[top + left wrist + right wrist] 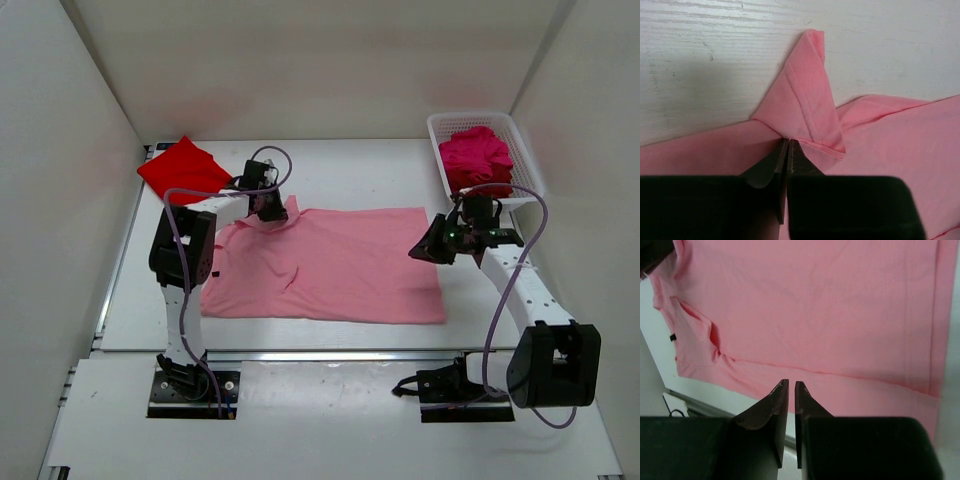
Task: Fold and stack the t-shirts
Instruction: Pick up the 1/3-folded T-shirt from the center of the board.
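Note:
The light pink t-shirt [330, 265] lies spread flat in the middle of the table. My left gripper [268, 208] is at its far left corner, shut on the cloth at the base of the sleeve. In the left wrist view the sleeve [807, 95] stands up folded just beyond the gripper [788, 141]. My right gripper [425, 250] hovers over the shirt's right edge, its jaws nearly together and holding nothing. The right wrist view looks down on the gripper [791, 385] and the shirt [815, 310]. A bright red t-shirt [183, 167] lies at the back left. A magenta t-shirt [476, 158] is bunched in the basket. The dark red t-shirt is hidden.
The white lattice basket [520, 150] stands at the back right corner, close behind my right wrist. White walls close in the table on the left, right and back. The table's front edge [320, 352] runs just below the pink shirt.

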`<state>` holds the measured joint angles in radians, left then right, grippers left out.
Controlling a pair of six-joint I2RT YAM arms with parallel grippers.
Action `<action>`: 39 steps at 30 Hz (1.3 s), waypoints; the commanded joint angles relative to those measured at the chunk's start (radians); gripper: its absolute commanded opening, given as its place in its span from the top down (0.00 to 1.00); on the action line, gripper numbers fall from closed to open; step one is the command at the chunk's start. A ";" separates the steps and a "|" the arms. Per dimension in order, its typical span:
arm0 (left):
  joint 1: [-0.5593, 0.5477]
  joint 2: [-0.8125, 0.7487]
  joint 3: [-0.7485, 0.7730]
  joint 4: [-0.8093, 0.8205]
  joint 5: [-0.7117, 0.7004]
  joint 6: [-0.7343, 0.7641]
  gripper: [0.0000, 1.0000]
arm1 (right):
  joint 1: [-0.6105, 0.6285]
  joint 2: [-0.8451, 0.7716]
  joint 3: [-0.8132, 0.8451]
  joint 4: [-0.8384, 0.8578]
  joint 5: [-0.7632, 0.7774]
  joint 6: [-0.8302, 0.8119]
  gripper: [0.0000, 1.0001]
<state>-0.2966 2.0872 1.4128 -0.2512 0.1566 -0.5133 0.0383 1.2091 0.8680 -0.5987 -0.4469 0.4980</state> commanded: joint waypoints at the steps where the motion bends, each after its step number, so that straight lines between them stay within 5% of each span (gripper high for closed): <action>1: 0.001 -0.052 0.011 0.009 -0.014 0.006 0.90 | -0.034 0.035 0.046 0.094 0.017 0.004 0.91; 4: 0.031 -0.097 0.005 -0.003 0.024 -0.051 1.00 | -0.066 0.101 0.055 0.212 0.068 0.020 0.83; 11: 0.054 -0.208 -0.077 0.001 0.100 -0.113 1.00 | -0.109 0.316 0.167 0.362 0.276 -0.006 0.79; 21: 0.068 -0.302 -0.135 -0.003 0.156 -0.140 1.00 | -0.008 0.561 0.344 0.462 0.513 -0.056 0.69; 39: 0.062 -0.346 -0.149 0.004 0.192 -0.148 1.00 | 0.026 0.811 0.546 0.350 0.637 -0.127 0.71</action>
<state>-0.2314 1.8008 1.2682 -0.2562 0.3241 -0.6563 0.0547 1.9846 1.3743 -0.2256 0.1173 0.3805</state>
